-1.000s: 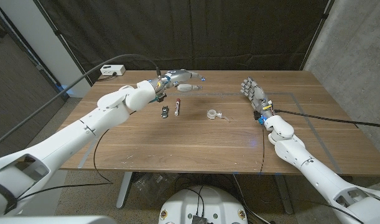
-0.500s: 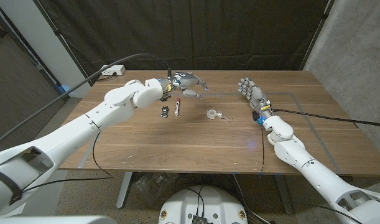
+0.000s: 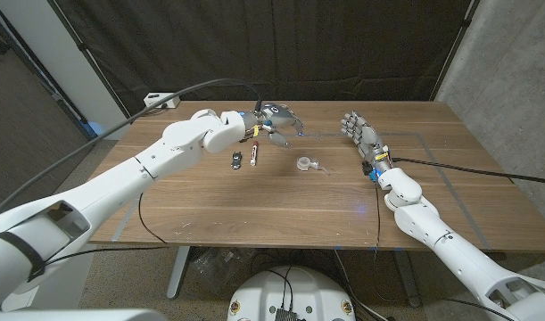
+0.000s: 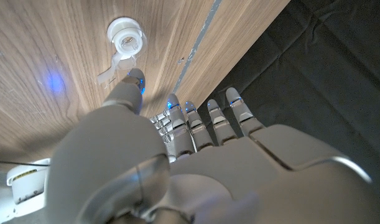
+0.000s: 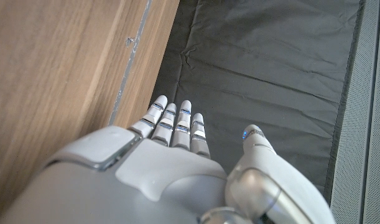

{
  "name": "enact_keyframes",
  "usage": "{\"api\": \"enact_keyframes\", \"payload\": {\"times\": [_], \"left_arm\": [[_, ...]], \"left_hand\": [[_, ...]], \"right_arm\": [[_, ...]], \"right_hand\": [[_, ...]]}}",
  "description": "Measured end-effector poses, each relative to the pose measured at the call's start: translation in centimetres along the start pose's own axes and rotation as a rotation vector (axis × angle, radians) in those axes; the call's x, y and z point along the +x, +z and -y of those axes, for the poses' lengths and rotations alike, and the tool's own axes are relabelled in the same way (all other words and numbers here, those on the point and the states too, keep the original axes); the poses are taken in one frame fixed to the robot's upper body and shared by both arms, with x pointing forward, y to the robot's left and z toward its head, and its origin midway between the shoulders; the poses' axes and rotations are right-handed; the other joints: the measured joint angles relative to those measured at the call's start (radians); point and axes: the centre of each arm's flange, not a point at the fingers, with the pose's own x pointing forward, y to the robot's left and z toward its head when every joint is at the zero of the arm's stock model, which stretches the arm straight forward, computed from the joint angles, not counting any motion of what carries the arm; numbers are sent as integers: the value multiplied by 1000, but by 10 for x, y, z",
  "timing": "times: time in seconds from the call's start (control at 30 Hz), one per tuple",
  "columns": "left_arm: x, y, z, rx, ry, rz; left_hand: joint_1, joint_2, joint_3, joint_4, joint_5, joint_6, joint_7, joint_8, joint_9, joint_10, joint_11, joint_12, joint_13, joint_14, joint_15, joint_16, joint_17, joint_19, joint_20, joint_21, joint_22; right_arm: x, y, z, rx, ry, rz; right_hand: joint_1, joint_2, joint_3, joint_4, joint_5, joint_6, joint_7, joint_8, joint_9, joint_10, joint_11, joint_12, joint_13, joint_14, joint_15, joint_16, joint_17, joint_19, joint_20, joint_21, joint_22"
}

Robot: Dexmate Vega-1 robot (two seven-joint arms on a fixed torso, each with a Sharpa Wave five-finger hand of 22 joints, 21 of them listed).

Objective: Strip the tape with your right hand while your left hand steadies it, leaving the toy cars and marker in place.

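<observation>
A small clear tape roll (image 3: 305,163) lies on the wooden table (image 3: 254,205) with a short strip (image 3: 321,168) peeled off toward the right. In the left wrist view the roll (image 4: 127,36) and its loose strip (image 4: 112,65) lie beyond the fingertips. My left hand (image 3: 276,121) hovers over the table's far side, behind and left of the roll, fingers spread and holding nothing. My right hand (image 3: 361,135) stands upright to the right of the roll, fingers extended and empty; its back (image 5: 165,174) shows at the wrist. A dark toy car (image 3: 235,160) and a marker (image 3: 254,152) lie left of the roll.
A white box (image 3: 161,100) with a cable sits at the table's far left corner. A grey line (image 3: 424,135) marks the table's right part, and a thin black cable (image 3: 377,209) crosses it near my right arm. A black curtain hangs behind.
My left hand has swung to the right along the far side of the table, closer to the tape roll. The right hand, roll, car and marker have stayed put.
</observation>
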Motion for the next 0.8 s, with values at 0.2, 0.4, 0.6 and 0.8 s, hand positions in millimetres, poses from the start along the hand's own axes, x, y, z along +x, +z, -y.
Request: {"api": "enact_keyframes", "payload": {"times": [0.2,0.4,0.6,0.8], "left_arm": [[8,6,0,60,-10,10],[17,10,3,99,-20,21],[24,13,11,89,-38,27],[28,19,12,149,0,47]], "left_hand": [[25,-5,-7,7,9,34,-12,0,5,31,-7,11,1,2,0,4,5,-20,1,-15,0],[54,-8,-12,12,17,121,-7,24,9,71,-23,18,5,15,-3,9,9,-23,-7,-23,0],[68,-4,-12,12,20,153,-3,33,9,70,-24,18,9,7,4,9,14,-34,-10,-33,5],[74,-20,-29,29,20,160,9,35,14,40,-15,6,11,-26,2,4,14,-46,-1,-40,5]], "right_arm": [[-1,-2,1,4,6,-2],[-2,-3,3,6,11,-7],[-2,-4,2,15,16,-8],[-6,-7,11,12,9,-20]], "right_hand": [[0,0,0,0,0,15,3,4,0,10,1,8,0,3,2,0,0,0,0,-8,4],[0,0,0,0,0,23,9,4,0,21,0,8,0,3,2,0,0,2,-2,-8,5],[0,0,0,0,0,28,14,4,0,21,0,8,0,4,4,0,-3,2,-2,-8,5],[0,0,-4,-4,0,34,20,4,0,21,0,8,0,8,8,0,-3,2,-2,-8,5]]}}
